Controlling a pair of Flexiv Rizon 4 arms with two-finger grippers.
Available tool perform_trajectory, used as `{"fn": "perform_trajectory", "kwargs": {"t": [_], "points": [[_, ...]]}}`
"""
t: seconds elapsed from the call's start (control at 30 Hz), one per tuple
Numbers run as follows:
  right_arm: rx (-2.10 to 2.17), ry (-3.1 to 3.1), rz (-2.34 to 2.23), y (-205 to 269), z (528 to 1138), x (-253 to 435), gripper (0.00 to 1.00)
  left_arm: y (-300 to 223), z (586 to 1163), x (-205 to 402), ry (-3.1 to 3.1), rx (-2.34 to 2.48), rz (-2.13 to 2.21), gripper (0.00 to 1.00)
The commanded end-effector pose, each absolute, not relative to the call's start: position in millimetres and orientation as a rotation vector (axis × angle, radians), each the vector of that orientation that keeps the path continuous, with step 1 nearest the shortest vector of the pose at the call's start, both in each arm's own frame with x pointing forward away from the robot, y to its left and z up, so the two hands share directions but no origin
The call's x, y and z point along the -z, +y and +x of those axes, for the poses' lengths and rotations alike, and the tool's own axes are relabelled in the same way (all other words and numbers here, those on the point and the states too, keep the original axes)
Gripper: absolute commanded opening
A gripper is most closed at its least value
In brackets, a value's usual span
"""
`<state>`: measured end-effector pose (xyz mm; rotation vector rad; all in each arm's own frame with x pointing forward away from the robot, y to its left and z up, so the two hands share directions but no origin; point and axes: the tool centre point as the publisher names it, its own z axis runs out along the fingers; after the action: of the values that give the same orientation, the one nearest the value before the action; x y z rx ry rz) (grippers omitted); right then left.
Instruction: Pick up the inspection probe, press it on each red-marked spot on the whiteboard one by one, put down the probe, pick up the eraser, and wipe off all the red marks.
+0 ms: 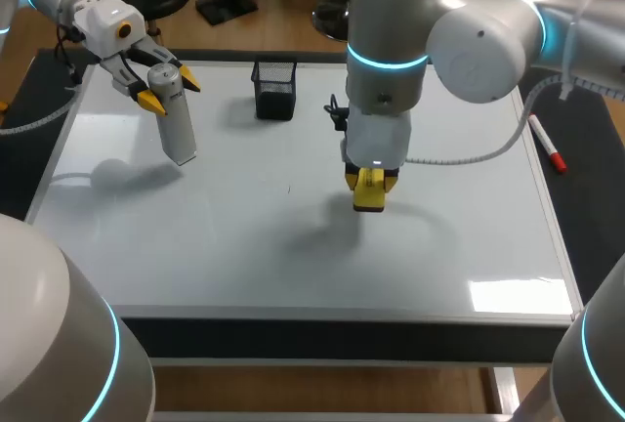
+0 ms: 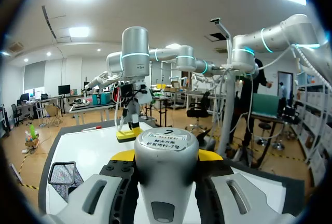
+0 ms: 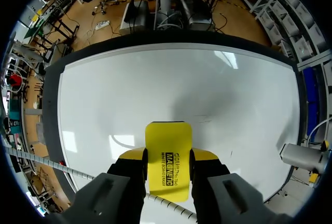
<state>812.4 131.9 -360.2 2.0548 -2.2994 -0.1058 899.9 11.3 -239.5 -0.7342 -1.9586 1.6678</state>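
Observation:
In the head view my left gripper [image 1: 164, 86] is shut on the grey inspection probe [image 1: 176, 119], held tilted above the back left of the whiteboard [image 1: 244, 236]. The left wrist view shows the probe's round labelled end [image 2: 167, 149] between the yellow tips of my left gripper [image 2: 166, 157]. My right gripper [image 1: 371, 184] is shut on the yellow eraser [image 1: 369, 191] just over the middle of the board. From the right wrist, the eraser [image 3: 168, 159] sits between the fingers of my right gripper [image 3: 167, 157], flat side toward the whiteboard [image 3: 171, 89]. Only a tiny faint speck [image 1: 289, 189] shows on the board.
A black mesh pen cup [image 1: 274, 88] stands at the back of the board, seen also beside the probe as the mesh cup [image 2: 62, 176]. A red-capped marker [image 1: 547, 144] lies off the board's right edge. A black cable clip [image 1: 337, 114] hangs by my right wrist.

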Motion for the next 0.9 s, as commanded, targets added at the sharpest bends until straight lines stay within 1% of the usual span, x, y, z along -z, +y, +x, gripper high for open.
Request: {"fn": "perform_trajectory", "kwargs": {"t": [0.03,0.6,0.9], "points": [[0.105,-2.299,2.06,129,812,359,0.0,13,902,239,-1.954,-1.665,-0.74,0.0],[0.116,-2.29,2.052,129,810,363,0.0,13,902,239,-1.954,-1.665,-0.74,0.0],[0.123,-2.246,2.091,125,846,367,0.0,13,902,239,-1.954,-1.665,-0.74,0.0]]}}
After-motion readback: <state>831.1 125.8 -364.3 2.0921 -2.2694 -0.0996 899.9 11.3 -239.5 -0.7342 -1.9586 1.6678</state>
